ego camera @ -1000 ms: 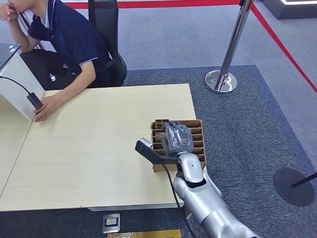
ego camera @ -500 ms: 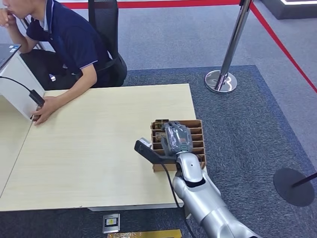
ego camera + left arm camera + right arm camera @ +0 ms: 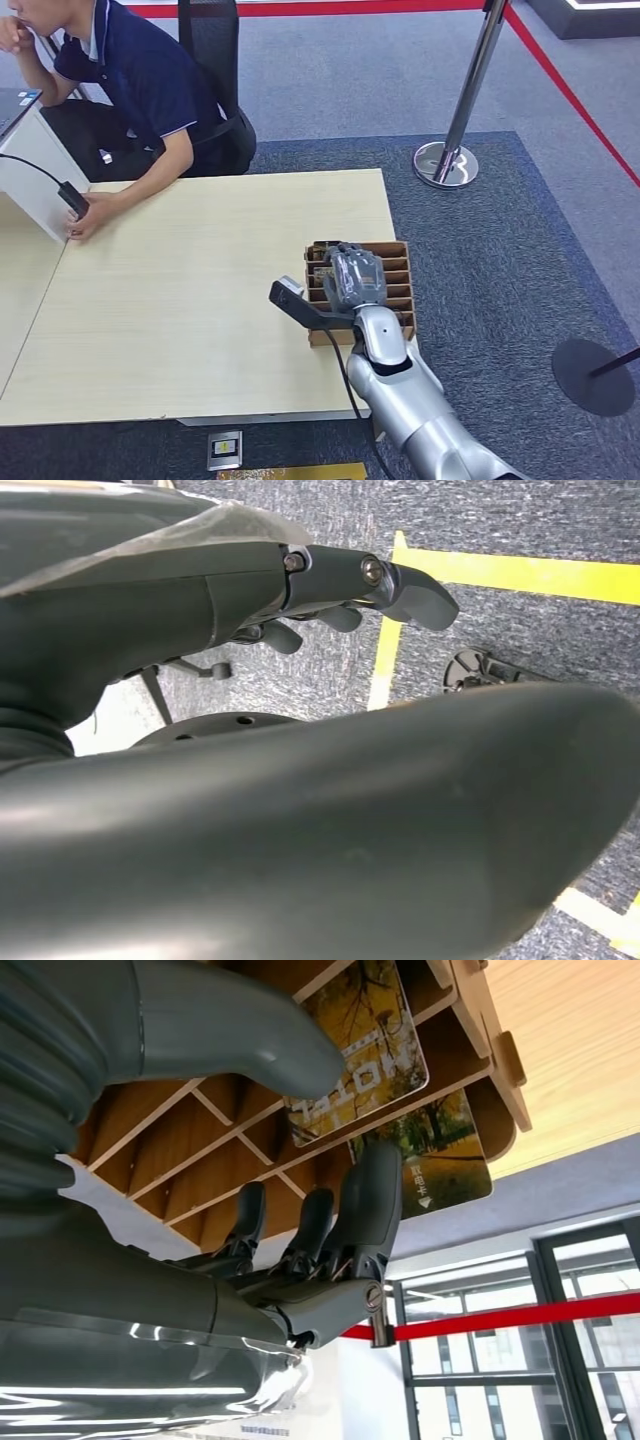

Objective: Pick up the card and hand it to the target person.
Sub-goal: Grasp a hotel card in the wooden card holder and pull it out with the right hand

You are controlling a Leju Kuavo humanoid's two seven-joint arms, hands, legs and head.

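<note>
A: How many cards (image 3: 361,1055) are there?
B: Two, both in the slotted wooden rack (image 3: 392,275) under the right robot hand (image 3: 353,277). One rack.
A: And benches?
B: One pale bench (image 3: 189,290) beneath that hand, and a second bench (image 3: 19,270) butted against its far-left side.
A: People?
B: One person (image 3: 136,80), seated across the bench, well apart from the hand.
A: Stanchions?
B: One chrome post (image 3: 464,100) beyond the hand, and one dark round base (image 3: 592,375) to its right.
</note>
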